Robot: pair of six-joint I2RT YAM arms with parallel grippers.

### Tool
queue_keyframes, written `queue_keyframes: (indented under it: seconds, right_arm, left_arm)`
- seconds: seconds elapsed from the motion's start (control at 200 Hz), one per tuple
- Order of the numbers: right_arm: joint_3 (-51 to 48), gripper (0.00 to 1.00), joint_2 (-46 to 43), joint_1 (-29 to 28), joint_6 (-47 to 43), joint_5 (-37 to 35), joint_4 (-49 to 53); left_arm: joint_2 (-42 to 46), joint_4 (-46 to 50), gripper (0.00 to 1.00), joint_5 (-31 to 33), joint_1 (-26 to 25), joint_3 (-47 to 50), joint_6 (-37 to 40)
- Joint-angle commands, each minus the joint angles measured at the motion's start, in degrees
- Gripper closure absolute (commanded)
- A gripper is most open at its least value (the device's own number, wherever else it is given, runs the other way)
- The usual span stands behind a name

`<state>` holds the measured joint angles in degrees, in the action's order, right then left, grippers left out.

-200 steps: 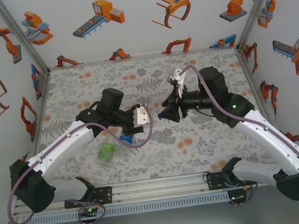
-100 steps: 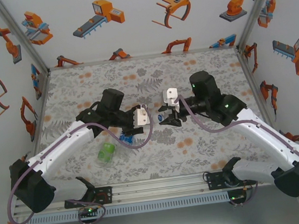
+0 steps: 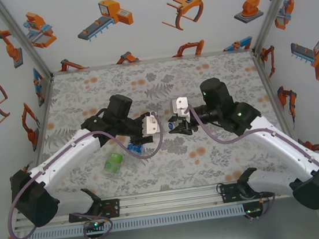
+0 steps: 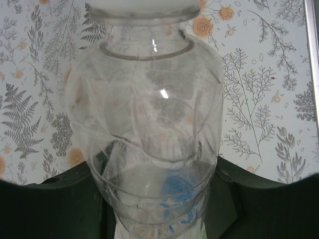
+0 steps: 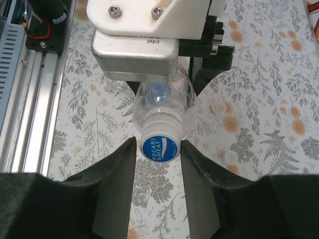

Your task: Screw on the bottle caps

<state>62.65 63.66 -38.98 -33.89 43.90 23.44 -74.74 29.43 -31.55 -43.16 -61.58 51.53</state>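
Observation:
My left gripper (image 3: 140,138) is shut on the clear blue-label bottle (image 3: 135,147) and holds it off the table. In the left wrist view the bottle (image 4: 149,114) stands between the dark fingers (image 4: 259,204). A whitish bottle cap (image 5: 159,144) with a blue printed top sits on the neck, facing my right wrist camera. My right gripper (image 5: 158,149) straddles that cap, open, its right finger against it and a thin gap on the left. The green-label bottle (image 3: 113,163) lies on the table near the left arm.
Two loose white caps (image 5: 218,107) (image 5: 230,157) lie on the patterned table (image 3: 212,78) to the right of the held bottle. The left wrist's white camera block (image 5: 144,35) hangs just above the bottle. Walls enclose the table on three sides.
The right gripper has swung left and turned to face the bottle's neck, and its jaws have narrowed around the cap. The left arm and its bottle have stayed put.

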Motion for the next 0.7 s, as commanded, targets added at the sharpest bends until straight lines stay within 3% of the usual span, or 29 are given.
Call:
queue_keyframes:
  seconds: [0.0,0.185,0.305,0.576,0.696]
  right_arm:
    - [-1.15,0.60,-0.09,-0.74,1.43,0.49,-2.92]
    - [-1.90,0.85,-0.32,-1.01,8.56,-1.61,-4.64]
    - [-3.12,1.00,-0.81,-1.10,21.57,-5.44,-6.95]
    - [-3.27,1.00,-0.90,-1.21,61.08,-21.54,-8.27]
    - [-3.31,1.00,-0.15,-1.25,72.31,-21.16,-9.24]
  left_arm:
    - [0.77,0.89,1.00,-2.01,-0.36,-1.26,1.00]
    - [0.76,0.85,1.00,-2.02,-0.37,-1.31,1.00]
    - [0.76,0.90,1.00,-1.92,-0.37,-1.27,0.89]
    - [0.21,0.85,1.00,-1.91,-0.37,-1.46,0.67]
    - [0.15,0.85,1.00,-1.93,-0.43,-1.56,0.57]
